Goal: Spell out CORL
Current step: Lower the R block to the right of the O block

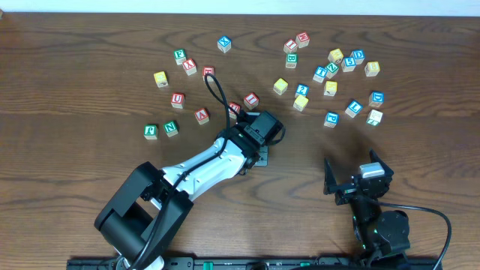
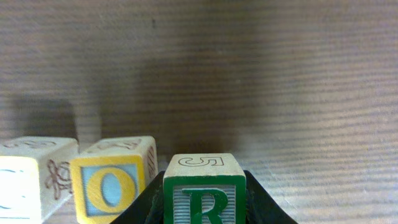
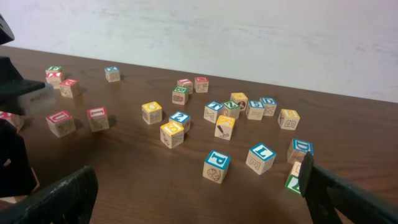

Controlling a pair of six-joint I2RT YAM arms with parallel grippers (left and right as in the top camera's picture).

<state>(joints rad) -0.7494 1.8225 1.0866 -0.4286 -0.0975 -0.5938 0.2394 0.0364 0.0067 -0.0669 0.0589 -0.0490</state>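
In the left wrist view my left gripper (image 2: 204,208) is shut on the green R cube (image 2: 204,186). It holds the cube just right of a yellow O cube (image 2: 115,180), with a small gap between them. A pale yellow cube (image 2: 31,180) stands left of the O. In the overhead view the left gripper (image 1: 259,155) is at the table's middle, and its wrist hides these three cubes. The blue L cube (image 1: 353,108) lies among loose cubes at the right and also shows in the right wrist view (image 3: 262,157). My right gripper (image 1: 352,178) is open and empty, raised near the front edge (image 3: 199,199).
Loose letter cubes lie in two scatters across the back of the table: red and green ones at the left (image 1: 190,67), and blue, yellow and green ones at the right (image 1: 335,56). A blue P cube (image 3: 216,166) sits closest ahead of the right gripper. A black cable (image 1: 217,90) loops over the left arm.
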